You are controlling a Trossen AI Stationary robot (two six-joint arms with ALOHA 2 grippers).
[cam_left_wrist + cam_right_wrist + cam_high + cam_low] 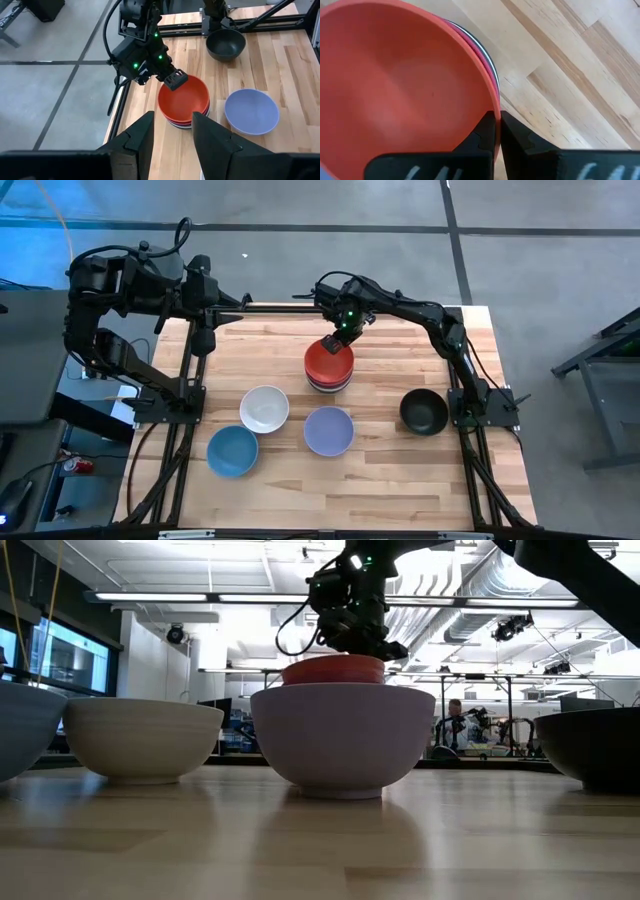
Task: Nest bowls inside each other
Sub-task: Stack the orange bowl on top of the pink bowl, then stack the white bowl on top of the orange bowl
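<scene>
The right gripper (497, 131) pinches the rim of the red bowl (395, 85), which sits atop a stack (487, 62) of other bowls on the wooden table (570, 75).

From my overhead feed the table (400, 480) is pale butcher-block wood planks, set on a grey concrete floor (560, 270) crossed by dark seam lines. At 9 o'clock of the table I see a dark bench (25, 355); at 3 o'clock, part of a dark metal frame (610, 345). Level across the table, I see a white ceiling with exposed ducts (480, 580) and long strip lights (190, 597). A window (55, 655) sits at 9 o'clock. A person (456, 720) stands far back among equipment.
</scene>
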